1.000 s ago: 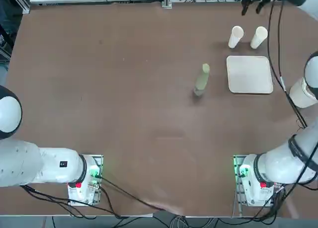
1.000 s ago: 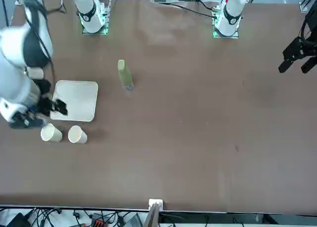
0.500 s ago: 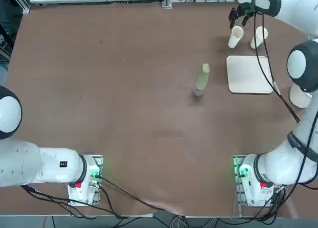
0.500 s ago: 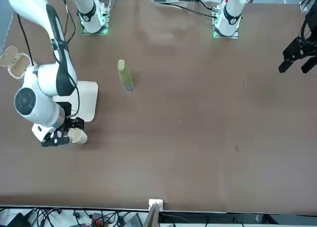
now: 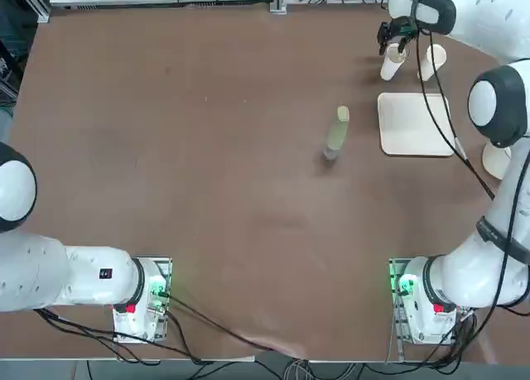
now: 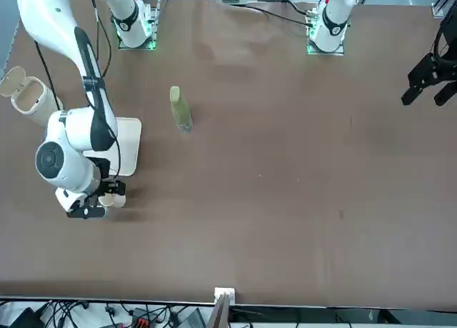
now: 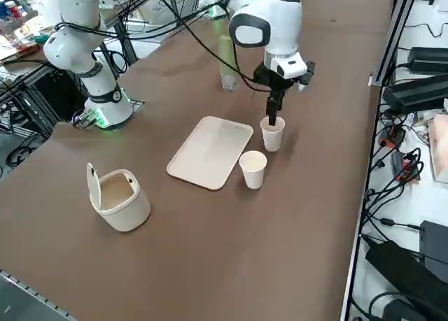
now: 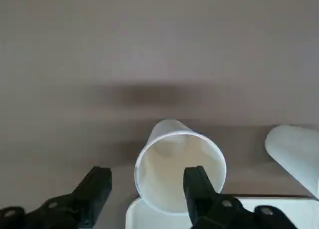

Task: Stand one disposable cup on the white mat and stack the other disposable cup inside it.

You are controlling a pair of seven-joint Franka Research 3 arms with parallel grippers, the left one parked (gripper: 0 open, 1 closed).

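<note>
The right gripper [image 8: 144,189] hangs over the left-hand cup [image 5: 392,61] at the far right of the table [image 5: 207,165], at about one o'clock from the table's middle in the top view. Its fingers [image 8: 94,186] are spread wide and hold nothing: in the wrist view one finger is just outside the cup's rim and the other is over the cup's open mouth, so the rim runs between them. In the right side view the fingertips reach down to the mouth of this cup [image 7: 272,133]; whether they touch it cannot be told. The cup stands upright on the bare table just beyond the far edge of the white mat [image 5: 416,125], not on it. The second cup [image 5: 431,60] stands upright at three o'clock of the first, near but apart, also off the mat. A pale green bottle [image 5: 336,133] stands at nine o'clock of the mat. A white tub [image 7: 119,198] with a raised lid sits at the table's right edge.
</note>
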